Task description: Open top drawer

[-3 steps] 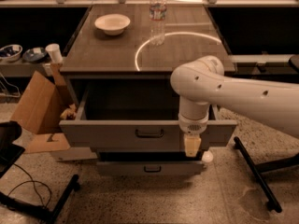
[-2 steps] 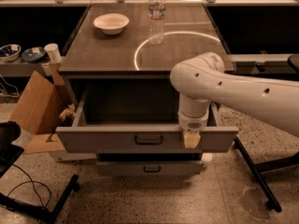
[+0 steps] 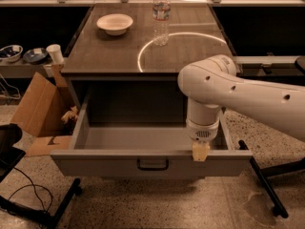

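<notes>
Drawer: the top drawer (image 3: 95,165) sits in the lower centre of the frame, pulled well out from under the cabinet, its plain grey interior open to view.
Handle: a small dark handle (image 3: 153,164) at the middle of the drawer's front panel.
Gripper: the gripper (image 3: 200,151) rests on the top edge of the drawer front, right of the handle; whether it is parted or closed cannot be told.
Arm: the white arm (image 3: 257,101) comes in from the right edge, bends at a rounded joint right of centre, and its last section drops straight down to the gripper.
Cabinet top: the cabinet top (image 3: 105,56) fills the upper centre, carrying a white bowl (image 3: 115,23) at upper left and an upright water bottle (image 3: 161,15) just right of it.
Left side: an open cardboard box (image 3: 38,104) stands beside the drawer.
</notes>
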{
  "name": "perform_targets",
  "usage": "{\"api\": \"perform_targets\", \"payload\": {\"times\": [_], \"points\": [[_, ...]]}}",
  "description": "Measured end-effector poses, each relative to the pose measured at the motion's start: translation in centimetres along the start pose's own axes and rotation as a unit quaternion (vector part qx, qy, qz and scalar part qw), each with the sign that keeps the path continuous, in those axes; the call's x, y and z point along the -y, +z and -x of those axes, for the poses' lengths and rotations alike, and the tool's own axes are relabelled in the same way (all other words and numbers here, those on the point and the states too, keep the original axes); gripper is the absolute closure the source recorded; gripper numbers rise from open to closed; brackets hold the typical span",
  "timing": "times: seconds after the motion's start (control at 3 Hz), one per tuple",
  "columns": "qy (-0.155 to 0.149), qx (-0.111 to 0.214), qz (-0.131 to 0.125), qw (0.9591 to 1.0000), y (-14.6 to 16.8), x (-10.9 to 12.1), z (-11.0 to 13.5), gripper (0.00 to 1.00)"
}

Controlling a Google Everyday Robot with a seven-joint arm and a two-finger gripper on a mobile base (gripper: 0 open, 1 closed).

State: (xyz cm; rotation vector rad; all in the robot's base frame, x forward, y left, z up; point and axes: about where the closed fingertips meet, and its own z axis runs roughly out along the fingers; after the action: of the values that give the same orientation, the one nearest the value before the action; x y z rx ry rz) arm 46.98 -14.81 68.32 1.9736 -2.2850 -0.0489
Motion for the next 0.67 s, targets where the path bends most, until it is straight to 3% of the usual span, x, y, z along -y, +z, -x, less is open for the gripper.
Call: {"api": "perform_targets", "payload": {"times": [0.67], "points": [[0.018, -0.013, 0.017, 0.9996, 0.2, -2.8, -0.9, 1.00]]}}
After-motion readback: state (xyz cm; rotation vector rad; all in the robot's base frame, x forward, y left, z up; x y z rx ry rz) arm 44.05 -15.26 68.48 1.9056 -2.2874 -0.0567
